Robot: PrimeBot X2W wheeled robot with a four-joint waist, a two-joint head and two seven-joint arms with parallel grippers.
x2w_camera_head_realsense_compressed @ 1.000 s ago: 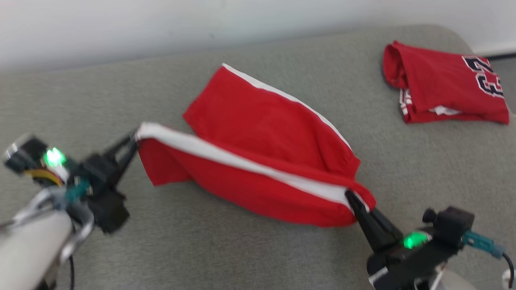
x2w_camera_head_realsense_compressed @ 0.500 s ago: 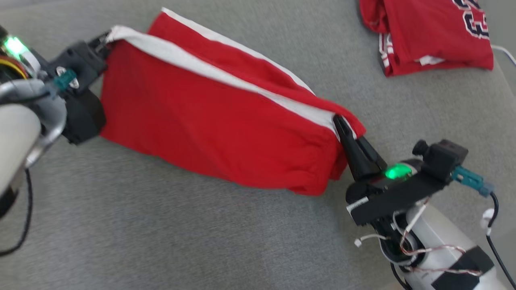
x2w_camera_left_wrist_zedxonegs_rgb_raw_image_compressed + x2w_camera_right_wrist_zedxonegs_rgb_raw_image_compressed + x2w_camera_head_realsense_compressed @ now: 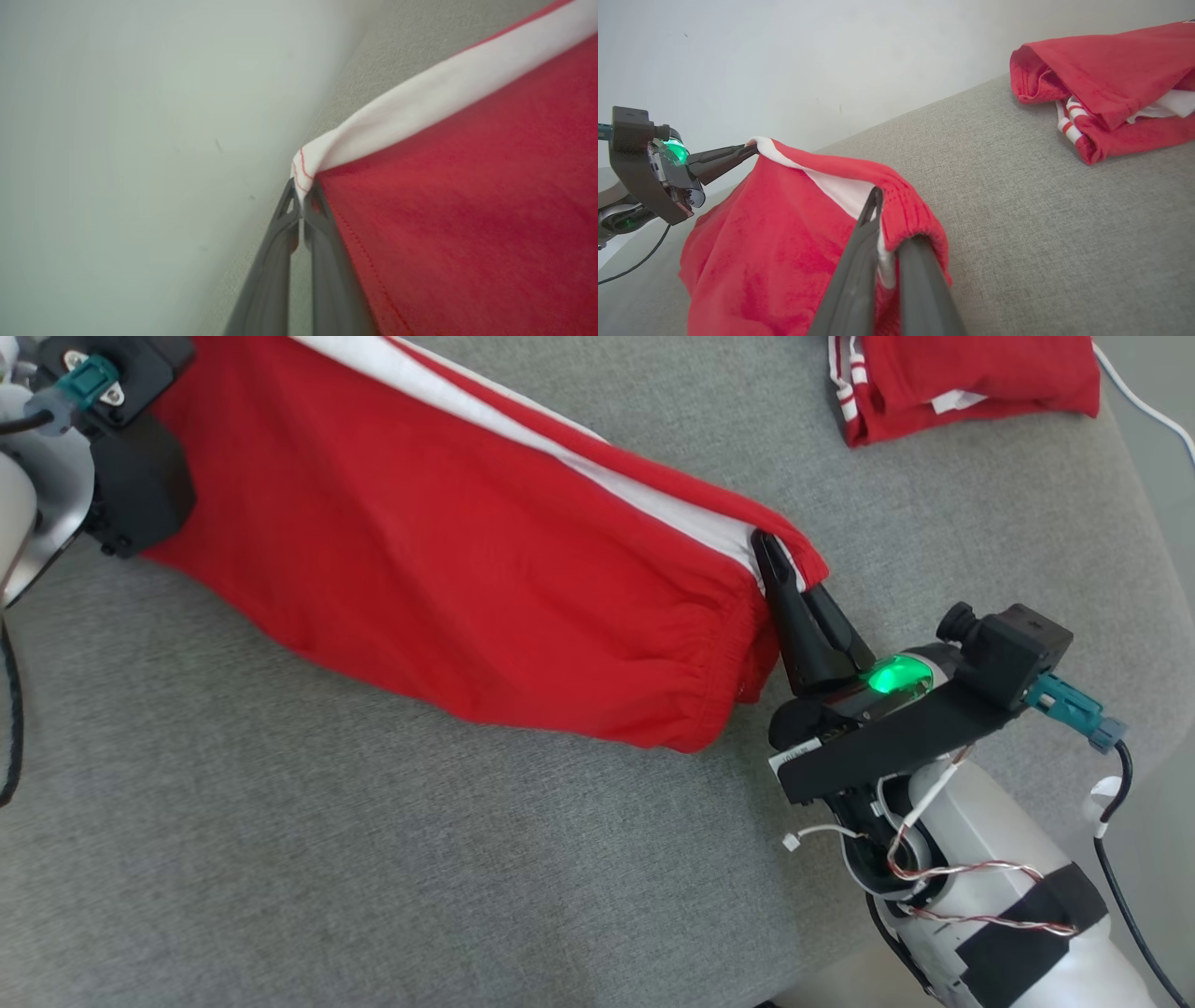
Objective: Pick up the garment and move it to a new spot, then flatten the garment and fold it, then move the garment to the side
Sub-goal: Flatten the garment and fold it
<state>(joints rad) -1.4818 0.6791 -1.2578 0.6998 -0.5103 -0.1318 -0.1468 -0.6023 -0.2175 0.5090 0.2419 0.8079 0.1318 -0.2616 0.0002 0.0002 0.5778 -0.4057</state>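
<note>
1. Pinching the white-striped edge, the right end effector [image 3: 766, 546] is closed on the red garment [image 3: 448, 569], at 3 o'clock in the head view.
2. The left end effector [image 3: 301, 189] clamps that stripe's other end, toward 10 o'clock.
3. The garment spans between them over the grey fabric surface [image 3: 373, 859].
4. A folded red jersey [image 3: 962, 378] lies at 1 o'clock, well apart.

Garment [image 3: 448, 551]: hanging between both grippers, over the counter [image 3: 373, 859].
Left gripper [image 3: 302, 198]: pinching its left corner.
Right gripper [image 3: 764, 543]: pinching its right corner.
Folded jersey [image 3: 971, 378]: lying on the counter, behind and right.
</note>
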